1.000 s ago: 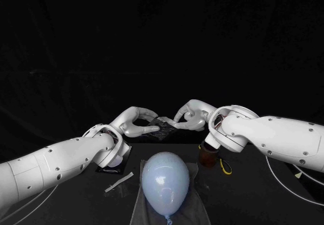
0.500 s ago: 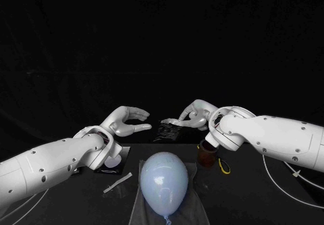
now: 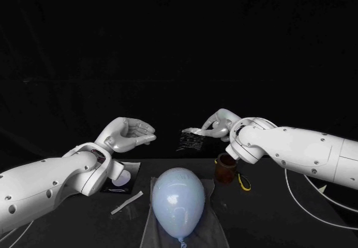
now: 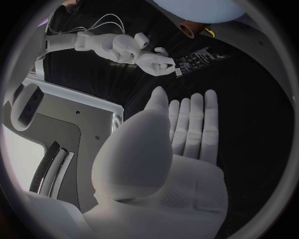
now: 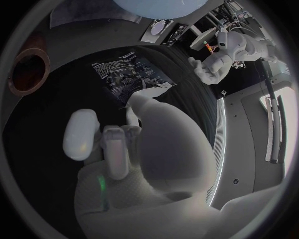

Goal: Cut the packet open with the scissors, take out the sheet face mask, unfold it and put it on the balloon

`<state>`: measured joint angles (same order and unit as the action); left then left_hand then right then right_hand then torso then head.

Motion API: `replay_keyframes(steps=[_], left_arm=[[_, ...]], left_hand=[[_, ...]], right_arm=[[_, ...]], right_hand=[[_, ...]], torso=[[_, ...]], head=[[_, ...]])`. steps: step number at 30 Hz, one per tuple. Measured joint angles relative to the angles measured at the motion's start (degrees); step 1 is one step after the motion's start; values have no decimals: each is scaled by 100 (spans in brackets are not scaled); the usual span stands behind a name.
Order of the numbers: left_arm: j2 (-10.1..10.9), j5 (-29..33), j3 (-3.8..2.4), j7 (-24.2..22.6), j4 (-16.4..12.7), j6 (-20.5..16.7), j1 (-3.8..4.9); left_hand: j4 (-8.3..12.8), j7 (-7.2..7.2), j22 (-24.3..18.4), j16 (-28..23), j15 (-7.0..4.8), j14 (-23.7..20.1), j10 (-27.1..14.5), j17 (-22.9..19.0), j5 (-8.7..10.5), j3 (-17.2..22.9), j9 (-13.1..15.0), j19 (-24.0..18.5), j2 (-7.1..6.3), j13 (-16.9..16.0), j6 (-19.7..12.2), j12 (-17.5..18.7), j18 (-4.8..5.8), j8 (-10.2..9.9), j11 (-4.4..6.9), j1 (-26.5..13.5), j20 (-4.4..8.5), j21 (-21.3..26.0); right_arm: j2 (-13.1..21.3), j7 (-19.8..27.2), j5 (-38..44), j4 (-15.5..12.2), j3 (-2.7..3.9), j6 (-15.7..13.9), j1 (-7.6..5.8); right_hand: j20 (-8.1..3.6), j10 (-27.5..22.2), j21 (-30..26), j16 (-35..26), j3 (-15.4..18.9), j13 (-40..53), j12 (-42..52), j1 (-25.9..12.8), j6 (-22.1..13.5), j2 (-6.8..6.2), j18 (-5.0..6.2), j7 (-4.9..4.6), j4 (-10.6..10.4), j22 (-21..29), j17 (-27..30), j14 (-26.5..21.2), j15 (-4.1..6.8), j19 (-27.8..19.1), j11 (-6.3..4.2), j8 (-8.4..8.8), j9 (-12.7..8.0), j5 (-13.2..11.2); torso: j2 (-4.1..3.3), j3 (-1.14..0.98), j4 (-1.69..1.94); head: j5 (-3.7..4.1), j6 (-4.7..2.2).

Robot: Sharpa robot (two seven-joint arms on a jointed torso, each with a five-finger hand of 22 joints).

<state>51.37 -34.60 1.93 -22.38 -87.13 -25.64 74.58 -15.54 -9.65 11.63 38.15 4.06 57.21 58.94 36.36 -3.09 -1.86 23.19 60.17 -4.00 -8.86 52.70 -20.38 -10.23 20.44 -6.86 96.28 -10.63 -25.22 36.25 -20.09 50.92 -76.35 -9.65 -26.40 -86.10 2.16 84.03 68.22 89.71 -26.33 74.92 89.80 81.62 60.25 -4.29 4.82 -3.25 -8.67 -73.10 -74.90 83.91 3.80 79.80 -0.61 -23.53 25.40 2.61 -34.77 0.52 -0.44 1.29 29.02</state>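
Packet [image 3: 192, 142] hangs centre frame, pinched at its top by R hand [image 3: 211, 129], free end down. L hand [image 3: 127, 135] empty, fingers loosely curled, sits left of it, apart.

The scissors [image 3: 243, 182] are mostly tucked behind the brown cup [image 3: 226, 169], with just a yellow loop peeking out. The print on the packet [image 3: 193, 141] is too small to read, and one corner seems buried under the right hand [image 3: 212, 128]. The left wrist view's rim slices the balloon [image 4: 201, 7].
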Motion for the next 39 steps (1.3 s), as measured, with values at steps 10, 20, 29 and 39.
replay_keyframes(steps=[10, 20, 29, 39], left_arm=[[-332, 74, 26, 364, -282, 393, -5], [-1024, 1018, 64, 1154, 260, 295, -4], [-1454, 1743, 70, 1703, 585, 142, -2], [-1647, 2119, 70, 2095, 737, 28, 0]], left_hand=[[-117, 231, 897, 1297, -421, 1205, 725, 575, 25, 112, -69, 691, 475, -163, 311, -245, 6, -68, 335, -630, 560, -1480], [-115, 133, 1081, 1024, -364, 1113, 908, 466, 24, -469, -238, 388, 505, -181, 150, -58, 11, -464, 296, -1557, 508, -1680], [-125, 5, 783, 169, -239, 850, 759, 105, 24, -1116, -343, 155, 700, -66, 130, 398, 12, -692, 106, -2006, 357, -1213], [-153, -198, 455, -402, -33, 768, 328, -59, 24, -779, -561, 156, 249, 121, -237, 809, 58, -1078, -131, -2856, 191, -760]], right_arm=[[-56, -101, -24, 30, 0, -279, 41], [-49, -64, -47, -285, 3, -707, 60], [-34, 31, -47, -664, 4, -951, 85], [-45, 126, -27, -997, 4, -1069, 149]], right_hand=[[0, -1, 0, 9, -10, -2, 0, -5, -3, 5, -1, -3, 24, 1, -5, 0, 0, 0, 0, 0, 0, -11], [1, -1, -1, 5, -32, 2, -1, -36, -6, -25, -2, -6, 47, -12, -5, 15, 15, -1, 1, -1, 1, 6], [1, -2, -1, -11, -32, 3, -10, -44, 3, -33, -3, 5, 47, -12, -1, 15, 15, -1, 1, -3, 2, 6], [1, -2, -2, 9, -55, -2, -1, -58, 3, -48, -3, 8, 71, -9, 0, 13, 13, -1, 1, -23, 3, 5]], torso=[[1, -1, 0], [-4, -18, -11], [-5, -18, -10], [-8, -13, -1]], head=[[81, -13], [65, -26], [26, -21], [-44, -22]])
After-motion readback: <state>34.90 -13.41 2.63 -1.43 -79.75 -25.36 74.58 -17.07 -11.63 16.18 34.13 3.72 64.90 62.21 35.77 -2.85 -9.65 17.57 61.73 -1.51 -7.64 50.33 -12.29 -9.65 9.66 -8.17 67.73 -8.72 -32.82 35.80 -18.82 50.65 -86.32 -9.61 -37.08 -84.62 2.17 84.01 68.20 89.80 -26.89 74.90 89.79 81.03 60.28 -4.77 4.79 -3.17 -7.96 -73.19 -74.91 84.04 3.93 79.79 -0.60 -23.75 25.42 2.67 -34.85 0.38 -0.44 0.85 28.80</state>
